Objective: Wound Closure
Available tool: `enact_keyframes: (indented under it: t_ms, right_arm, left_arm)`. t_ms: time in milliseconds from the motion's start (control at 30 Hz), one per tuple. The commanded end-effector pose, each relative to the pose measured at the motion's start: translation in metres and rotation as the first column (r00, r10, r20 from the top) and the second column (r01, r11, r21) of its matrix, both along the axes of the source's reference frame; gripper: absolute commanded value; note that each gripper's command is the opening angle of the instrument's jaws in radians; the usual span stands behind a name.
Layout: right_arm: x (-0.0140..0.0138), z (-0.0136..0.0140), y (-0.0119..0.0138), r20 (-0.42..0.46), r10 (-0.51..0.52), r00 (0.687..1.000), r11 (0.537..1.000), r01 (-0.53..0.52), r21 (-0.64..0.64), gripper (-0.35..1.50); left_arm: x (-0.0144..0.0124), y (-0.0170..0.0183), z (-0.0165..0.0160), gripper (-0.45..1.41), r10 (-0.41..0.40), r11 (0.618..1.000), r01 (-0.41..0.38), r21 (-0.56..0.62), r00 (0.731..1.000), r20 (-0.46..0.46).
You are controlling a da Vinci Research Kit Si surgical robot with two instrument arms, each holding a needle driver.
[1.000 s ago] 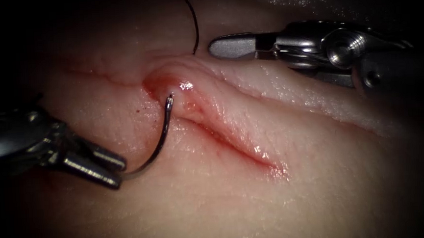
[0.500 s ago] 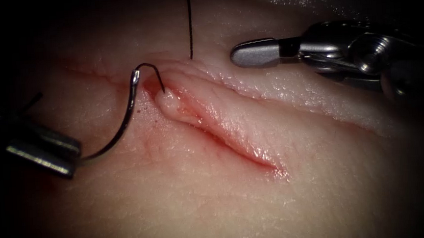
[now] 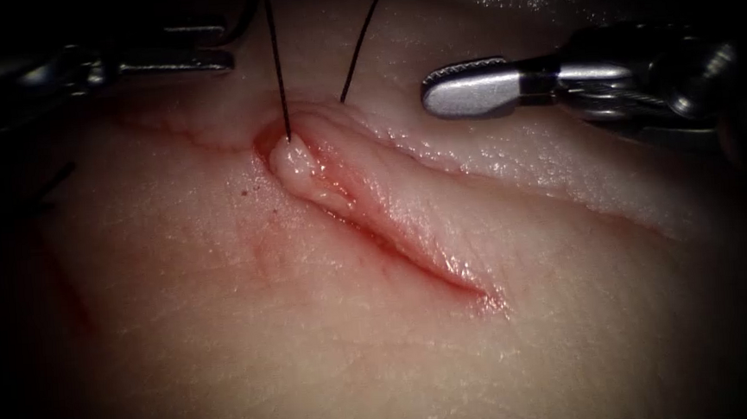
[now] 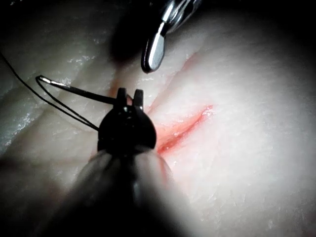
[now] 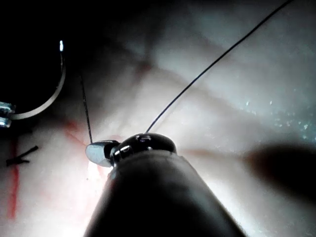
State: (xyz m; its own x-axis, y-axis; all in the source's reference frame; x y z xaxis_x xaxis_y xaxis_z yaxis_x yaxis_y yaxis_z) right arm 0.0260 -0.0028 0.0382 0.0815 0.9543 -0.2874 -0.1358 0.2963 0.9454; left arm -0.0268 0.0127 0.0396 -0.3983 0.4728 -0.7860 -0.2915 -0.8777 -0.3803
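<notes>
The cut (image 3: pixel 411 259) runs diagonally across the tissue (image 3: pixel 313 352), and its upper end is raised into a small lip (image 3: pixel 294 161). My left tool (image 3: pixel 209 62) is at the upper left, left of the cut, with its jaws shut on the curved needle (image 4: pixel 74 90) near the pointed end. The needle (image 5: pixel 49 98) is clear of the tissue. Thread (image 3: pixel 277 68) rises taut from the lip, and a second strand (image 3: pixel 359 50) leaves the tissue just right of it. My right tool (image 3: pixel 470 87) hovers right of the cut, shut and holding nothing.
Red fluid (image 3: pixel 257 147) stains the cut's upper end and streaks the tissue at far left (image 3: pixel 72 297). A short loose piece of thread (image 5: pixel 22 154) lies on the tissue. In the left wrist view the right tool (image 4: pixel 154 47) hangs close beyond the left jaws.
The left tool drew the needle fully out of the cut's upper end and carried it up and left, pulling thread through. The right tool shifted slightly right.
</notes>
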Motion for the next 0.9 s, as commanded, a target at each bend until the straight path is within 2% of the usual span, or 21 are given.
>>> enact_keyframes:
  t_ms: [33, 300, 333, 367, 400, 467, 500, 533, 600, 633, 700, 767, 800, 900]
  right_arm:
    - [0.0008, 0.0, 0.0006, 0.008, 0.023, 1.0, 0.999, -0.023, 0.037, -0.35]
    - [-0.0001, -0.0001, 0.0012, 0.053, 0.06, 0.997, 0.993, -0.065, 0.099, -0.35]
    - [-0.0002, 0.0, 0.0012, 0.062, 0.063, 0.996, 0.992, -0.07, 0.11, -0.33]
    - [-0.0005, 0.0, 0.0013, 0.07, 0.076, 0.995, 0.989, -0.084, 0.125, -0.23]
    - [-0.0005, 0.0, 0.0013, 0.07, 0.076, 0.995, 0.989, -0.084, 0.125, -0.23]
    - [-0.0008, 0.0001, 0.0015, 0.081, 0.094, 0.992, 0.984, -0.105, 0.145, -0.03]
    - [-0.0011, 0.0001, 0.0016, 0.096, 0.106, 0.99, 0.979, -0.121, 0.162, 0.31]
    - [-0.0011, 0.0001, 0.0016, 0.096, 0.106, 0.99, 0.979, -0.121, 0.162, 0.31]
    - [-0.0012, 0.0002, 0.0017, 0.116, 0.117, 0.986, 0.975, -0.137, 0.178, 0.71]
    - [-0.0012, 0.0002, 0.0017, 0.116, 0.117, 0.986, 0.975, -0.137, 0.178, 0.71]
    - [-0.0011, 0.0001, 0.0016, 0.132, 0.108, 0.985, 0.975, -0.131, 0.178, 0.91]
    - [-0.0011, 0.0001, 0.0016, 0.137, 0.105, 0.985, 0.976, -0.129, 0.178, 0.95]
    - [-0.0011, 0.0001, 0.0015, 0.142, 0.102, 0.985, 0.976, -0.127, 0.178, 1.03]
    - [-0.0009, 0.0, 0.0012, 0.165, 0.088, 0.982, 0.977, -0.118, 0.178, 1.11]
  left_arm:
    - [-0.0012, -0.0003, 0.0005, -0.45, 0.009, 1.0, -0.009, -0.02, 1.0, -0.001]
    - [-0.0039, -0.0002, 0.0003, -0.45, 0.029, 0.991, -0.032, -0.128, 0.999, -0.026]
    - [-0.0042, -0.0002, 0.0003, -0.45, 0.028, 0.99, -0.031, -0.14, 0.999, -0.026]
    - [-0.0049, -0.0004, 0.0004, -0.45, 0.024, 0.987, -0.028, -0.159, 0.999, -0.031]
    - [-0.0049, -0.0004, 0.0004, -0.45, 0.024, 0.987, -0.028, -0.159, 0.999, -0.031]
    - [-0.0053, -0.0008, 0.0005, -0.45, 0.025, 0.984, -0.032, -0.177, 0.999, -0.039]
    - [-0.0058, -0.0014, 0.0009, -0.45, 0.022, 0.981, -0.031, -0.194, 0.999, -0.048]
    - [-0.0058, -0.0014, 0.0009, -0.45, 0.022, 0.981, -0.031, -0.194, 0.999, -0.048]
    - [-0.0066, -0.0023, 0.0016, -0.45, 0.025, 0.973, -0.043, -0.226, 0.997, -0.08]
    - [-0.0066, -0.0023, 0.0016, -0.45, 0.025, 0.973, -0.043, -0.226, 0.997, -0.08]
    - [-0.0074, -0.0032, 0.0026, -0.45, 0.021, 0.966, -0.055, -0.253, 0.991, -0.134]
    - [-0.0076, -0.0034, 0.0028, -0.45, 0.019, 0.964, -0.057, -0.259, 0.989, -0.146]
    - [-0.0082, -0.004, 0.0034, -0.45, 0.02, 0.959, -0.07, -0.276, 0.984, -0.177]
    - [-0.0091, -0.005, 0.0042, -0.45, 0.018, 0.946, -0.093, -0.311, 0.971, -0.237]
